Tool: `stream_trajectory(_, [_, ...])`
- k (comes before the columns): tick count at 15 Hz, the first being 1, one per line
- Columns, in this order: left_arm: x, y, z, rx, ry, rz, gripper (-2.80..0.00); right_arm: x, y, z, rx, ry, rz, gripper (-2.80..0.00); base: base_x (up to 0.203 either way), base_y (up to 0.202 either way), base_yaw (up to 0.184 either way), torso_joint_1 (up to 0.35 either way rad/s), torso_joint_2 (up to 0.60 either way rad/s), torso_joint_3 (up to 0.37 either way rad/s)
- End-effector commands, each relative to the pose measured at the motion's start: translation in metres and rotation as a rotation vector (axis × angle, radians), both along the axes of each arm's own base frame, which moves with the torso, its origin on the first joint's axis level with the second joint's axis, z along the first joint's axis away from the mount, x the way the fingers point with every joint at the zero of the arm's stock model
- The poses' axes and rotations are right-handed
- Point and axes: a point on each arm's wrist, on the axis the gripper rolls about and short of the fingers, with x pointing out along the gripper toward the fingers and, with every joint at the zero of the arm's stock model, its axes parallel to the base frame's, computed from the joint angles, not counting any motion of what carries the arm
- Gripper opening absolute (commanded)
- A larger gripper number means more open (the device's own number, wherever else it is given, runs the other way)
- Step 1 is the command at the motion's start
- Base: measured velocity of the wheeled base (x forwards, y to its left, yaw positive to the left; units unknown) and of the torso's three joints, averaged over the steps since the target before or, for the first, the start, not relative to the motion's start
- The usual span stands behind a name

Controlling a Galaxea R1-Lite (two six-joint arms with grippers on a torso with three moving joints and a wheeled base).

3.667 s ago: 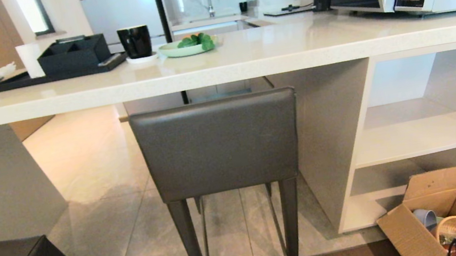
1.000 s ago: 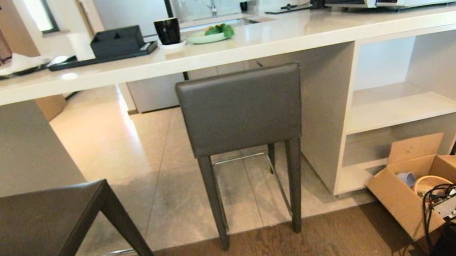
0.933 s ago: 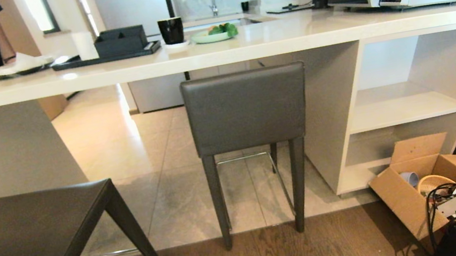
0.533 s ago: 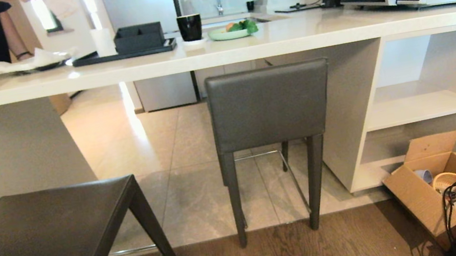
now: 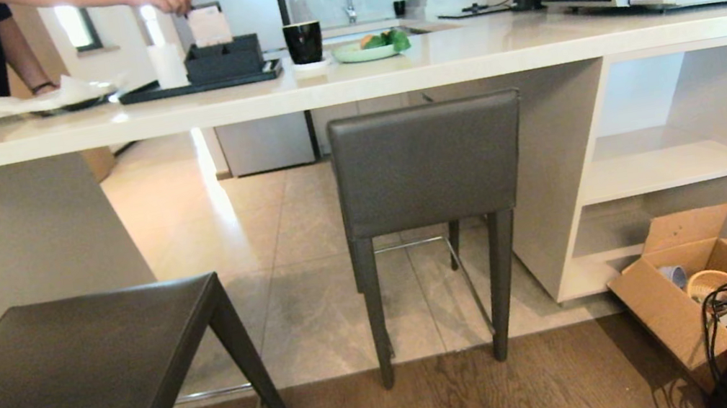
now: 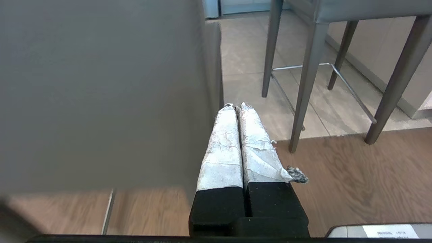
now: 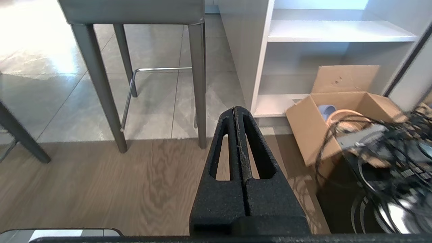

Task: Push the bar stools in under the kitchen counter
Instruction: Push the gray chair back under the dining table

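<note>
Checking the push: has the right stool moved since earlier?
No. The right stool still stands with near feet at the floor seam below the counter; only the view shifted.

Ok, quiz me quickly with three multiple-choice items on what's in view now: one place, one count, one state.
1. Where does the cardboard box sit?
A. on the counter
B. on the floor by the shelves
C. on a stool

2. How many stools show in the head view?
A. one
B. two
C. three

3. How do the two claws stand?
A. both shut, holding nothing
B. both open
C. left shut on a stool leg

Answers:
1 B: it lies on the floor beside the open shelves.
2 B: the far stool stands at the counter; the near stool is closer to the robot.
3 A: the left claw and right claw each have fingers pressed together, empty.
</note>
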Motion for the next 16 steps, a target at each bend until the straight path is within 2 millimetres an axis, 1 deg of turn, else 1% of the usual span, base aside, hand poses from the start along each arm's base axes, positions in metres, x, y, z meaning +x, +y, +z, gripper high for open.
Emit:
stream_trajectory(1, [0.0002, 0.0, 0.0, 0.001, 0.002, 0.0, -2.8, 0.0002, 0.0, -0.0003, -0.001, 0.002, 0.0, -2.8, -0.194, 0.0, 0.001, -0.007, 0.01, 0.005])
stream_trajectory(5, [0.0002, 0.0, 0.0002, 0.002, 0.001, 0.0, -2.8, 0.0002, 0.0, -0.0003, -0.001, 0.002, 0.0, -2.8, -0.174, 0.0, -0.003, -0.001, 0.0, 0.001])
stream_trajectory(13, [0.0002, 0.0, 0.0002, 0.002, 0.001, 0.0, -2.8, 0.0002, -0.0001, -0.0003, 0.009, 0.002, -0.003, -2.8, 0.0, 0.0, 0.0, 0.0, 0.0, 0.0])
stream_trajectory(14, [0.0002, 0.0, 0.0002, 0.002, 0.001, 0.0, -2.8, 0.0002, -0.0001, -0.0003, 0.009, 0.002, -0.003, -2.8, 0.001, 0.052, 0.004, 0.001, 0.0, 0.005])
stream_trajectory(16, [0.0002, 0.0, 0.0002, 0.002, 0.001, 0.0, -2.8, 0.0002, -0.0001, -0.0003, 0.009, 0.002, -0.003, -2.8, 0.001, 0.157, -0.001, 0.002, 0.0, 0.001])
